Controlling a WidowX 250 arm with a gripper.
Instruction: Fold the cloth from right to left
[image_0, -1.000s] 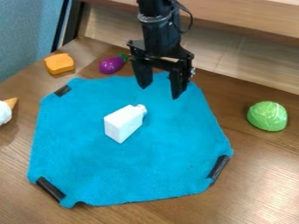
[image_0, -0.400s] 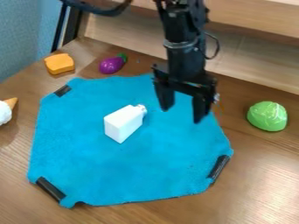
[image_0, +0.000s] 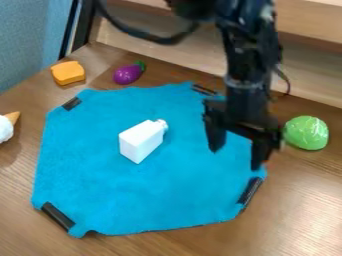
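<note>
Camera view, and here's the black gripper hanging over the blue cloth at three o'clock, fingers parted! The cloth lies spread flat on the wooden table, white bottle on top near its centre, purple eggplant just beyond twelve o'clock

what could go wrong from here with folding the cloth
The white plastic-looking bottle lies on the blue cloth, so a fold might drag or trap it. The open black two-finger gripper hangs over the cloth's right side near the round green cabbage and might bump it.
</note>
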